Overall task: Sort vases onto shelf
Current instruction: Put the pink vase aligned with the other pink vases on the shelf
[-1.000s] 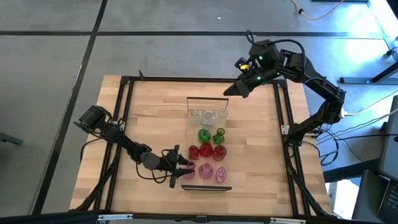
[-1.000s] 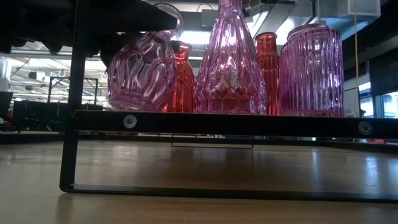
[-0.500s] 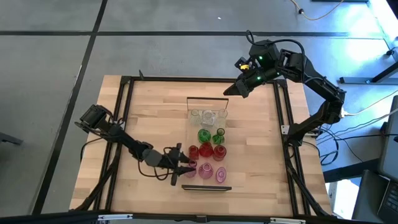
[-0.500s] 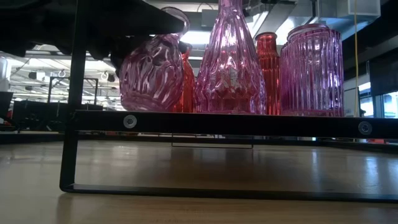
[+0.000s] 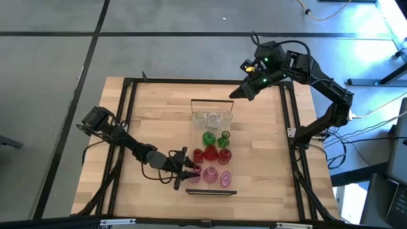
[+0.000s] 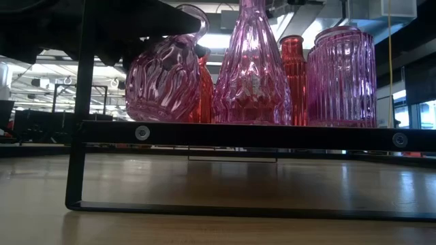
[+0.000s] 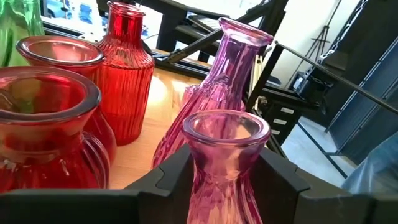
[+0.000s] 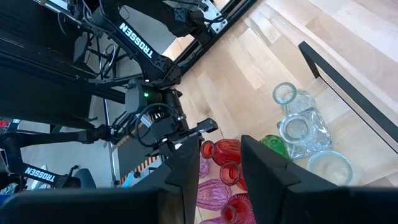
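Note:
The shelf (image 5: pixel 213 191) lies along the table's middle with rows of clear (image 5: pixel 213 118), green (image 5: pixel 208 138), red (image 5: pixel 210 153) and pink vases (image 5: pixel 210 175). My left gripper (image 5: pixel 187 170) is at the shelf's near left side, shut on a round pink vase (image 5: pixel 194 170). In the low view this vase (image 6: pixel 162 85) stands slightly tilted beside a tall pink bottle (image 6: pixel 252 68), its base at shelf level. My right gripper (image 5: pixel 233 94) hangs open and empty above the table's far right. My left gripper (image 7: pixel 224 171) pinches the round pink vase's neck (image 7: pixel 200 167), just below the rim, between its two fingers (image 7: pixel 166 180). The fingers come level from the table's left. The vase stands mouth up, slightly tilted; I cannot tell whether its base rests on the shelf.
A pink ribbed jar (image 6: pixel 340 78) stands at the near row's right end, with red bottles (image 6: pixel 291 75) behind. Dark frames (image 6: pixel 272 135) rise at both short ends of the shelf. Black rails (image 5: pixel 127 127) border the tabletop. Bare wood lies left and right of the shelf.
My left gripper has carried the round pink vase a little toward the table's right, closer to the tall pink bottle. The vase first rose and tipped, then came down and stands straighter now.

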Available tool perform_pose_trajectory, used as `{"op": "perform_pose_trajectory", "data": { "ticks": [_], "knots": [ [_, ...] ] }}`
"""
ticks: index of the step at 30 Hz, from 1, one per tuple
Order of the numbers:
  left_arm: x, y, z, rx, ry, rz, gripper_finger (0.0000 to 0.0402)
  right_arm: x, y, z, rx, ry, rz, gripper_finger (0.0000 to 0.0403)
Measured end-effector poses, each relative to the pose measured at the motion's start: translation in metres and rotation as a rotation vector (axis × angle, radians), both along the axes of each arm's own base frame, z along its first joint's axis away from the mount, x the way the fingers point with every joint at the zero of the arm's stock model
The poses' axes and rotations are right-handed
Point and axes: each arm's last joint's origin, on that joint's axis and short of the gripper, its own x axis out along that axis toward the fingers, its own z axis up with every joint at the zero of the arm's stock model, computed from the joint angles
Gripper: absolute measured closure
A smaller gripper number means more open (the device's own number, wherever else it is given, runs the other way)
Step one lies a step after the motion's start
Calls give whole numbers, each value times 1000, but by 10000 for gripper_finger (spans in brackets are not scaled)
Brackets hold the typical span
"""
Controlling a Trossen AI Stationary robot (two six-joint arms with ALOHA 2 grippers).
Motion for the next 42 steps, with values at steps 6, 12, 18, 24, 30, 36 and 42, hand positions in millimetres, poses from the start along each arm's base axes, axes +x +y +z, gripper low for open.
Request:
{"op": "perform_pose_trajectory", "data": {
  "ticks": [6, 12, 18, 24, 30, 36, 42],
  "knots": [
    [1, 2, 2, 21, -23, 44, 242, 0, 0, 0, 4, 3, -2, 295],
    [6, 0, 8, 6, -44, 17, 193, 0, 0, 0, 5, 3, -3, 295],
    [7, 0, 9, 4, -48, 2, 164, 0, 0, 0, 2, 2, -1, 295],
    [7, 0, 9, 2, -47, 3, 167, 0, 0, 0, 0, 1, 0, 295],
    [7, -1, 9, -8, -46, -2, 169, 0, 0, 0, -13, -3, 12, 295],
    [5, -5, 9, -28, -43, -16, 170, 0, 0, 0, -20, -5, 16, 295],
    [2, -11, 11, -37, -59, -36, 170, 0, 0, 0, -21, -5, 17, 295]
  ]
}}
